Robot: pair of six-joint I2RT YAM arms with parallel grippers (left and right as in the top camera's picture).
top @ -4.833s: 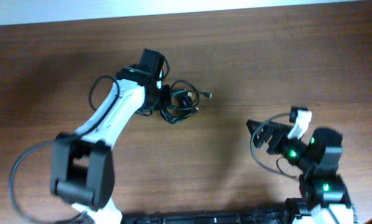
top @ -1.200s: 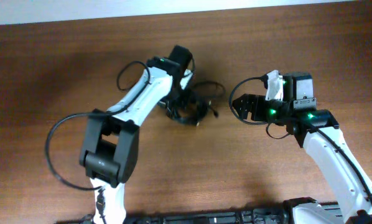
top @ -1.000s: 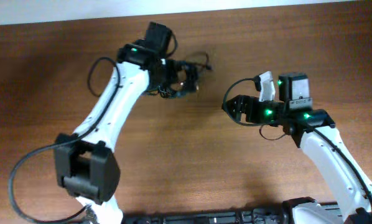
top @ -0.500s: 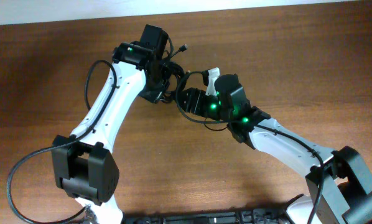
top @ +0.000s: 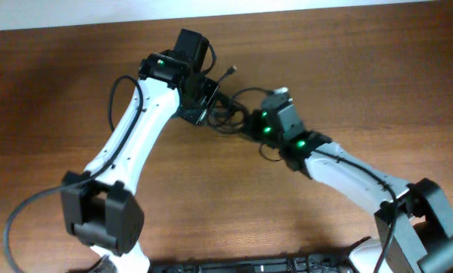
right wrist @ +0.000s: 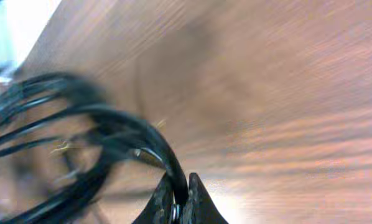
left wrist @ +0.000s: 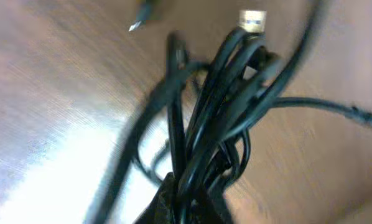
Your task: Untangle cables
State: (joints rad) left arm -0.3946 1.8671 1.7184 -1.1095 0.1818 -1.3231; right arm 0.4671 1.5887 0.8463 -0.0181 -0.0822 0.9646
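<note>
Seen from overhead, the thin black flexible cables form one knotted bundle at the far middle of the brown wood-grain surface. They are stretched between the tip of the white left arm and the tip of the white right arm, and one small plug end pokes toward the far edge. In the left wrist view, the left fingers at the bottom edge are clamped on several strands. These strands fan upward, blurred, past a gold-tipped plug. In the right wrist view, the right fingers are pressed together on a single strand, which arches left into blurred loops just above the wood.
</note>
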